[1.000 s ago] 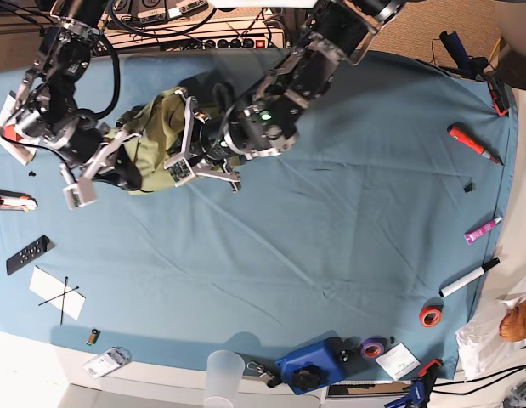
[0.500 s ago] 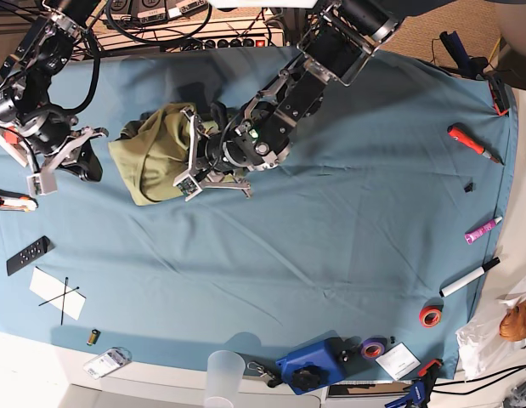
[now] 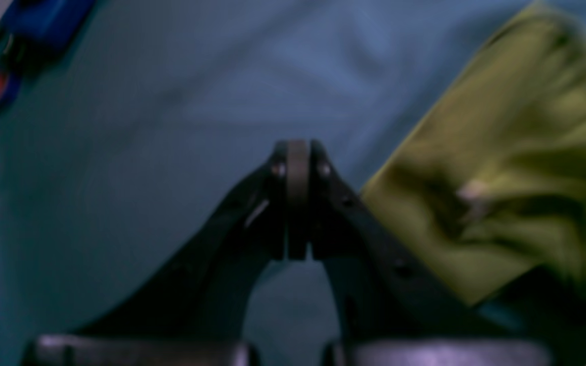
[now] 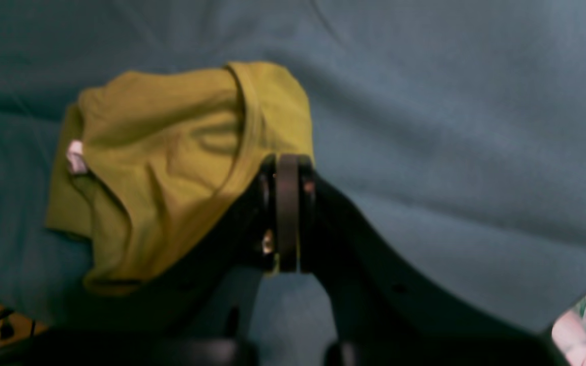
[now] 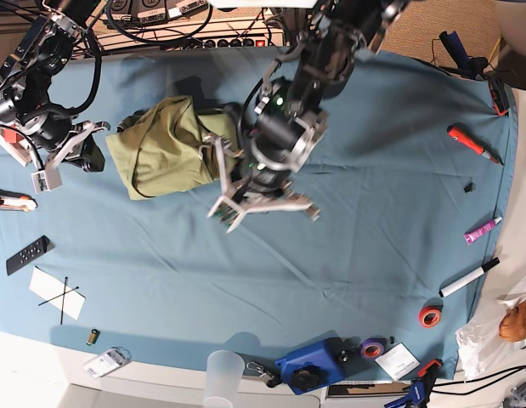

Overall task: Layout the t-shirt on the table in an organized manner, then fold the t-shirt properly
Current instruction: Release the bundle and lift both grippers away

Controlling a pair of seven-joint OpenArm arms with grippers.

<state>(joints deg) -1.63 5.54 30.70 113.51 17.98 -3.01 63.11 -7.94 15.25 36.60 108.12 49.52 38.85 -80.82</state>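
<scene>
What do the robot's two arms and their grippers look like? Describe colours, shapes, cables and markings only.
Both arms are black, chunky, jointed segments with silver-grey brackets and black cables looping along them. The left arm shows a small green light. The left gripper and right gripper each have black angled fingers ending in flat dark pads, with pale printed parts nearby.

T-shirt upper left on the table

The t-shirt lies bunched on the table, between the right gripper and left gripper.

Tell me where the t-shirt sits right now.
In the base view the t-shirt lies bunched on the table's upper left part, between the right gripper and the left gripper.
</scene>
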